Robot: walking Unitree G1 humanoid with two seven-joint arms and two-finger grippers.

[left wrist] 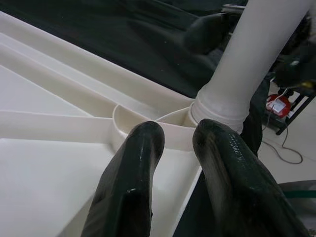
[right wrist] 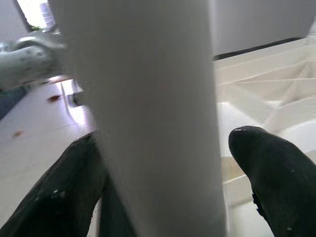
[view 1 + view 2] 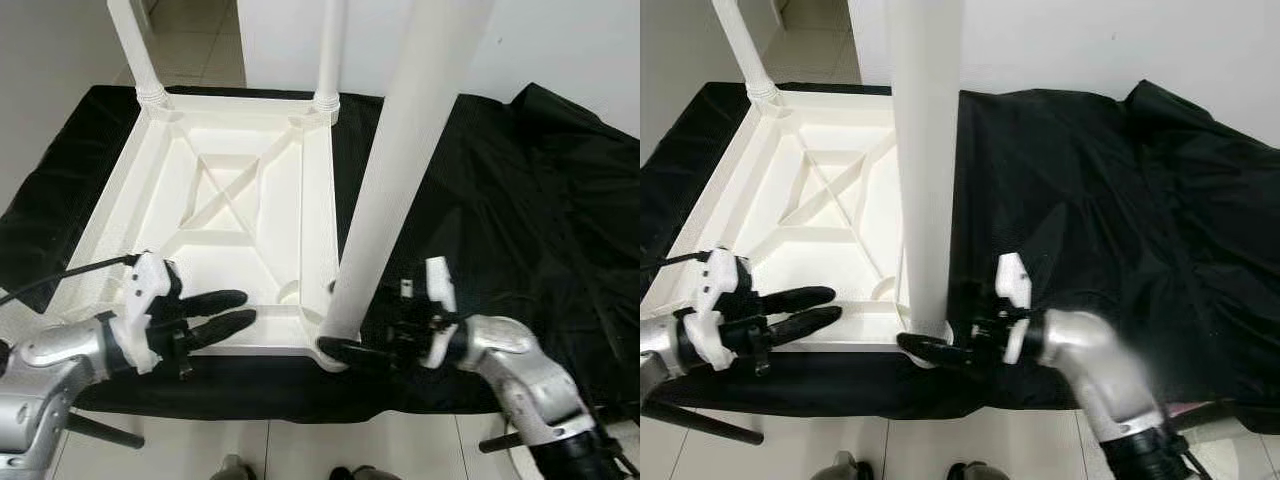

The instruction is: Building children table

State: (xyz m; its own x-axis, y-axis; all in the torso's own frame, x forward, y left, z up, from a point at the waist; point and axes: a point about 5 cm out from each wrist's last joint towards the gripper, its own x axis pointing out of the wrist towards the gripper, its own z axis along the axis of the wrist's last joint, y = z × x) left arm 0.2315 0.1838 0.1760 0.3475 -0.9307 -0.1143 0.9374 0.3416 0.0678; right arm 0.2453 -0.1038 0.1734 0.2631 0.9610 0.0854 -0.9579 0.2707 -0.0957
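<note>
1. An upturned white plastic children's table [image 3: 240, 200] lies underside up on a black cloth [image 3: 520, 200] draped over the tabletop, its ribbed frame facing the camera.
2. Two white round legs [image 3: 135, 45] stand in the far corner sockets; a third white leg [image 3: 400, 170] stands in the near corner on the robot's right.
3. The right end effector [image 3: 345, 350] has its open fingers around this near leg at its base — the right wrist view shows one black finger [image 2: 54, 197] on each side of it.
4. The left end effector [image 3: 225, 315] hovers over the table's near edge, fingers slightly parted and empty — its wrist view shows the leg's collar seated in the socket [image 1: 217, 108].
</note>
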